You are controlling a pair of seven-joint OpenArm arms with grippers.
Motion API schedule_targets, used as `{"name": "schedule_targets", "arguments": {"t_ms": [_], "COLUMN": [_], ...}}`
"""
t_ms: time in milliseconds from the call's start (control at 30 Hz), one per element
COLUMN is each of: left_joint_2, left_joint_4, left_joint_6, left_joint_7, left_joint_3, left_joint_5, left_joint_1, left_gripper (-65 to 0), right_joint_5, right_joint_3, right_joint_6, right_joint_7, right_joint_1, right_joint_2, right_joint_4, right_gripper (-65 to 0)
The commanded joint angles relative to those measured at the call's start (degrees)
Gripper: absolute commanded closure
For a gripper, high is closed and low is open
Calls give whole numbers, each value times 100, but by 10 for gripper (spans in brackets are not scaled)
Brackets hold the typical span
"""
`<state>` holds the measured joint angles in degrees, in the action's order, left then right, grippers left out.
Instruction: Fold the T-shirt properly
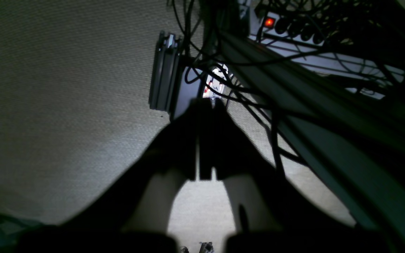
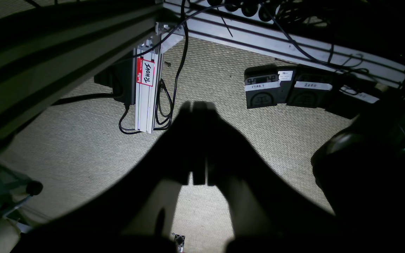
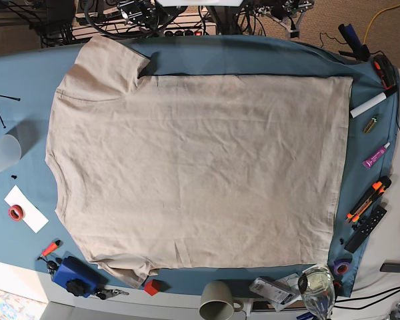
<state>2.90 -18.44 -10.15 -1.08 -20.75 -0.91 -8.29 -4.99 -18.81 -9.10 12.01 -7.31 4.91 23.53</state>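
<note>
The T-shirt [image 3: 193, 177] lay spread flat on the blue-teal table cloth [image 3: 27, 87], collar to the left and hem to the right, one sleeve at the far left and the other at the near left. It was laid out full and unfolded, which I judged to be the starting condition for folding; no fold had yet been made.

Both arms appeared at the far edge of the base view. Both wrist cameras looked down on woven floor matting below the table, so the arms were judged parked clear of the work surface. The right gripper [image 2: 199, 105] had its fingers pressed together with nothing between them, hanging above the matting near foot pedals [image 2: 283, 91] taped with handwritten labels. The left gripper [image 1: 204, 103] was likewise closed and empty, beside an aluminium frame post [image 1: 165, 72] and cabling.

Containers, left to right along the table edges: a translucent plastic cup [image 3: 1, 155] at the left edge, contents not discernible; a grey-green mug [image 3: 219, 301] at the near edge, seemingly empty; a clear glass [image 3: 318, 288] near right, contents not discernible.
</note>
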Motion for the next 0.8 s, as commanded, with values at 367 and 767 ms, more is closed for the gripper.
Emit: {"name": "schedule_targets", "arguments": {"t_ms": [367, 767], "left_joint_2": [240, 750], "left_joint_4": [-92, -1862], "left_joint_6": [-476, -1829], "left_joint_7": [0, 22], "left_joint_3": [-2, -2], "left_joint_5": [-15, -568], "left_joint_1": [-212, -1792], "left_gripper": [0, 0], "right_joint_5": [-28, -33], "right_joint_3": [-2, 15], "right_joint_6": [-48, -20], "right_joint_7": [238, 1292], "right_joint_1": [-138, -1746], "right_joint_2": [70, 778], "right_joint_4": [63, 2809], "right_gripper": [0, 0]}}
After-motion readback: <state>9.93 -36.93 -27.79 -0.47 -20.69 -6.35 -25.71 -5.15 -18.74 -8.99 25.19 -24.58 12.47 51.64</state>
